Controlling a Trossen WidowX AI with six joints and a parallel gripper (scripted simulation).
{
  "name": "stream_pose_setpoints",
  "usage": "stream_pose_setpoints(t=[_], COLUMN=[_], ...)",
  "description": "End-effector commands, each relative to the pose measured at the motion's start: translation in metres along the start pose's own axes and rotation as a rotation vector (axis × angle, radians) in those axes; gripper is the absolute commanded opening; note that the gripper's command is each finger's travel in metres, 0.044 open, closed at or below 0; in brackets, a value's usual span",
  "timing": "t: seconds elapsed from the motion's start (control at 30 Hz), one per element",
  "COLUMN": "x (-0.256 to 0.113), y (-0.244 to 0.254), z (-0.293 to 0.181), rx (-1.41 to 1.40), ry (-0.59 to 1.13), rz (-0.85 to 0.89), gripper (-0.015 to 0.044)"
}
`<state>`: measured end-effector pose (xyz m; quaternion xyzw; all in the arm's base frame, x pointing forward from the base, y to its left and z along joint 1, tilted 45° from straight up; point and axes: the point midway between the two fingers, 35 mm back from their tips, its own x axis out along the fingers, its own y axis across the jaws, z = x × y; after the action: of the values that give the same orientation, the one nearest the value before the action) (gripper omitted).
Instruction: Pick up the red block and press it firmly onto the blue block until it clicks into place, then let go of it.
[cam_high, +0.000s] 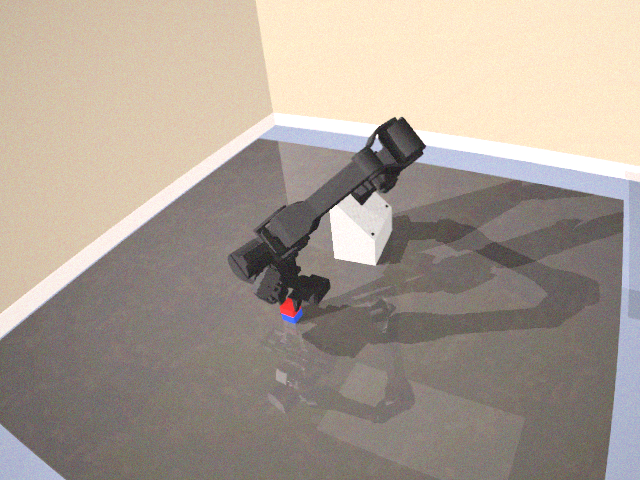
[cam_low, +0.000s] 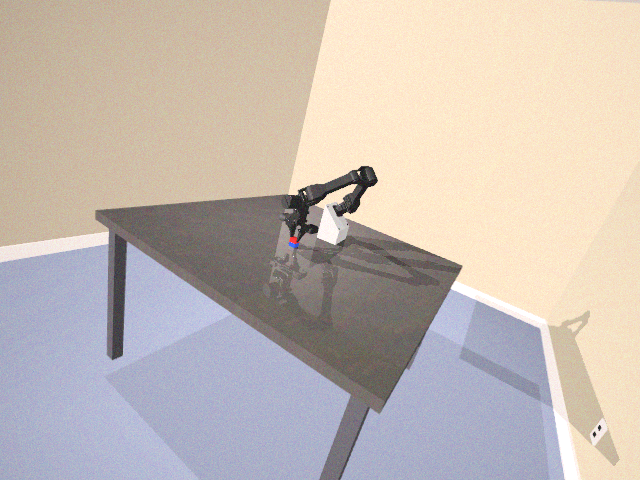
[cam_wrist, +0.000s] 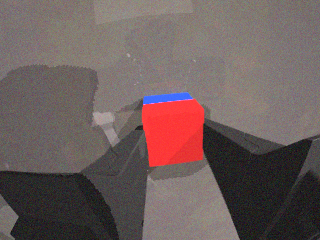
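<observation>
"Wrist view, middle of the frame: what has the gripper (cam_high: 293, 298) (cam_low: 295, 237) (cam_wrist: 173, 131) got?"

"The red block (cam_high: 290, 308) (cam_low: 293, 240) (cam_wrist: 174, 134), pinched between its two fingers."

"And the blue block (cam_high: 292, 318) (cam_low: 293, 245) (cam_wrist: 167, 98)?"

"Directly under the red one. From the top, the pair sits just below the centre of the frame, a little to the left, on the table (cam_high: 170, 351) (cam_low: 217, 248). A strip of blue peeks out along the red block's upper edge in the wrist view."

"So is it clicked in?"

"Can't tell. They look stacked and lined up, but a seam that thin could hide a small gap. That's my first worry: let go before it's fully seated, and the red block just rests there loose."

"What else?"

"Pushing down off-centre. If the fingers lean, one side could catch while the other stays proud, or the blue block could skid across that shiny surface."

"And after the press?"

"Opening unevenly. One finger dragging on the red side might twist it or tug it back up. I'd press straight down, open wide, then lift straight up, so neither finger snags the stack."
</observation>
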<state>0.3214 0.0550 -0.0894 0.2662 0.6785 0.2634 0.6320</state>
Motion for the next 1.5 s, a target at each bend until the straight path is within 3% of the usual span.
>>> stream_pose_setpoints(t=[0.0, 0.3, 0.67, 0.9, 1.47], x=[0.001, -0.001, -0.039, -0.017, -0.002], y=[0.0, 0.0, 0.0, 0.0, 0.0], z=[-0.001, 0.0, 0.0, -0.001, -0.002], rx=[0.005, 0.0, 0.004, 0.004, 0.004], ry=[0.003, 0.0, 0.002, 0.003, 0.003], rz=[0.003, 0.0, 0.0, 0.001, 0.003], gripper=[0.0, 0.0, 0.0, 0.0, 0.0])
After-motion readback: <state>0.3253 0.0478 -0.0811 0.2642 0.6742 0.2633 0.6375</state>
